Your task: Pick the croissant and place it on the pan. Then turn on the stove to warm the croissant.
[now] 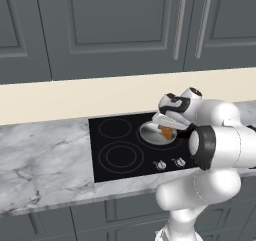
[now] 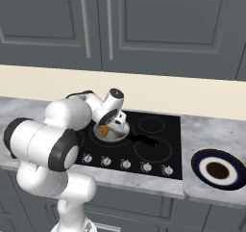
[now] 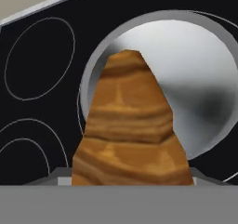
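Observation:
The golden-brown croissant [image 3: 130, 125] fills the middle of the hand view, pointing up from between the jaws and hiding the fingertips. My gripper [image 1: 167, 129] is shut on the croissant [image 1: 166, 132] and holds it tilted just over the silver pan [image 1: 151, 134]. The pan [image 3: 200, 69] rests on the centre burner of the black stove [image 1: 120, 155]. From the right, the croissant [image 2: 104, 130] hangs over the pan's [image 2: 116, 135] left part, and the pan's black handle [image 2: 142, 141] points right. I cannot tell whether the croissant touches the pan floor.
A row of silver knobs [image 2: 125, 164] lines the stove's front edge. A dark blue and white plate [image 2: 218, 170] lies on the marble counter [image 1: 45, 160] right of the stove. Grey cabinets hang above the cream backsplash.

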Robot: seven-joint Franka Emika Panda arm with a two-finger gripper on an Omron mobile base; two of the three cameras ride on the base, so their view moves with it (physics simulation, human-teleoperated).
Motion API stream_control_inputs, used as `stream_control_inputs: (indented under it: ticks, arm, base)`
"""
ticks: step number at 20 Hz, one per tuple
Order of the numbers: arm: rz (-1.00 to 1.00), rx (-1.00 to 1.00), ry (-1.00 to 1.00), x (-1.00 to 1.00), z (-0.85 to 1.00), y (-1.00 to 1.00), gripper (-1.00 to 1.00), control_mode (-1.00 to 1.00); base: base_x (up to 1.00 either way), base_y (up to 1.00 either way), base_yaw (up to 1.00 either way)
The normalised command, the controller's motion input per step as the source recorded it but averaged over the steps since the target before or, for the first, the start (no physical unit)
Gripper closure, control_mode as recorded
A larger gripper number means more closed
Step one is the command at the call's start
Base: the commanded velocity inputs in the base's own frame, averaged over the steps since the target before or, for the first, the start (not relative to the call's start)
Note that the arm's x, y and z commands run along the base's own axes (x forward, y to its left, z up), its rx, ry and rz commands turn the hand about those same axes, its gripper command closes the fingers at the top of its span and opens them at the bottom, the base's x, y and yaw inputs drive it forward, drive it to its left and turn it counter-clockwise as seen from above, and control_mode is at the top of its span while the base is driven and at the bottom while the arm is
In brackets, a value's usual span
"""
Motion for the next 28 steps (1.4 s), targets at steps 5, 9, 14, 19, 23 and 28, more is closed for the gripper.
stream_control_inputs:
  ticks: [5, 9, 14, 19, 23, 28]
  arm:
    - [0.00, 0.00, 0.00, 0.25, -0.15, 0.00, 1.00, -1.00]
    - [0.00, 0.00, 0.00, 0.28, -0.14, 0.00, 1.00, -1.00]
    - [0.00, 0.00, 0.00, 0.22, -0.16, 0.00, 1.00, -1.00]
    - [0.00, 0.00, 0.00, 0.14, -0.18, 0.00, 1.00, -1.00]
    - [0.00, 0.00, 0.00, 0.18, -0.19, 0.00, 1.00, -1.00]
    - [0.00, 0.00, 0.00, 0.17, -0.22, 0.00, 1.00, -1.00]
  base:
    - [0.00, 0.00, 0.00]
    - [0.00, 0.00, 0.00]
    - [0.00, 0.00, 0.00]
    - [0.00, 0.00, 0.00]
    - [0.00, 0.00, 0.00]
    - [0.00, 0.00, 0.00]
